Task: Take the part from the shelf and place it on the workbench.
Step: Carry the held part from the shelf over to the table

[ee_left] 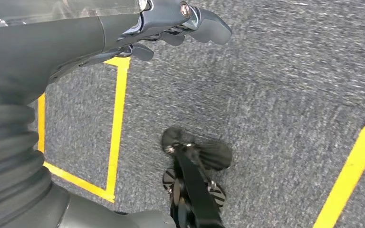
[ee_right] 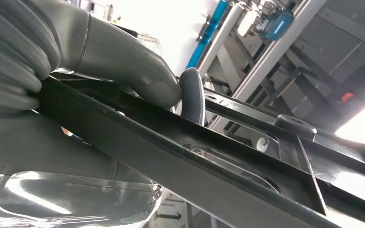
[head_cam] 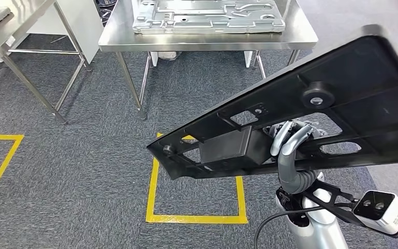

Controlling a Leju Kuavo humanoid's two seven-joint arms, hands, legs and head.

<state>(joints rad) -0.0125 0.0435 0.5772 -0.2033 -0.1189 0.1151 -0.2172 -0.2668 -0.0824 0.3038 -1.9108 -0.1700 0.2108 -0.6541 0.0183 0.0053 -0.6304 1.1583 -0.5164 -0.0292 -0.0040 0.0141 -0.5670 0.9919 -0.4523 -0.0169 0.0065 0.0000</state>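
A long black plastic part (head_cam: 342, 98) with cut-outs and a round boss hangs tilted across the right of the head view, its narrow end pointing down-left over the carpet. My right hand (head_cam: 290, 142) grips it from below through one of the openings. In the right wrist view the thumb (ee_right: 123, 61) presses on the rim of the part (ee_right: 171, 161) and a fingertip (ee_right: 192, 95) curls over it. The steel workbench (head_cam: 119, 31) stands ahead, beyond a stretch of carpet. My left hand (ee_left: 171, 23) hangs over the floor, holding nothing.
A large grey stamped metal plate (head_cam: 207, 15) covers most of the workbench top. A second steel table (head_cam: 10, 41) stands at the far left. Yellow tape squares (head_cam: 197, 218) mark the grey carpet. A metal shelf frame (ee_right: 275, 52) shows behind the part.
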